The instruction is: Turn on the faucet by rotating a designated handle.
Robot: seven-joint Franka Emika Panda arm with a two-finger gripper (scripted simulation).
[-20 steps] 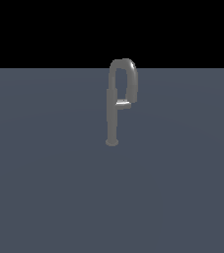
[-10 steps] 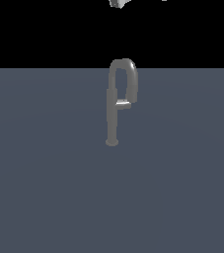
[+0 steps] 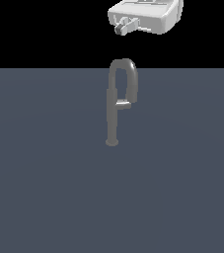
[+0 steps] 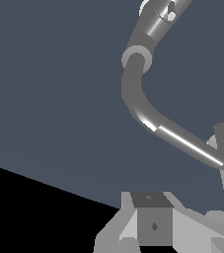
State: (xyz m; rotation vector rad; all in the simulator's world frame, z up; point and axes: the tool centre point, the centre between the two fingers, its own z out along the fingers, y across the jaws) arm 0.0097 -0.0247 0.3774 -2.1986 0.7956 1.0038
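Note:
The grey faucet [image 3: 112, 116] stands upright on the dark floor, its gooseneck spout arching toward the exterior view's right. The handle [image 3: 123, 105] is a short bar sticking out from the post's middle toward that same side, below the spout's end. My white gripper [image 3: 125, 26] hangs high above the spout's top and touches nothing. In the wrist view the curved faucet [image 4: 137, 96] lies below, and my fingers [image 4: 112, 240] are closed together at the frame's edge with nothing between them. I cannot tell which part is the handle in the wrist view.
The flat dark grey floor [image 3: 44, 188] spreads all around the faucet. Black background fills the space above it, where the gripper hangs.
The gripper has come down into the exterior view from above. One second ago it was out of sight, then only a tip showed. The faucet and handle have not moved.

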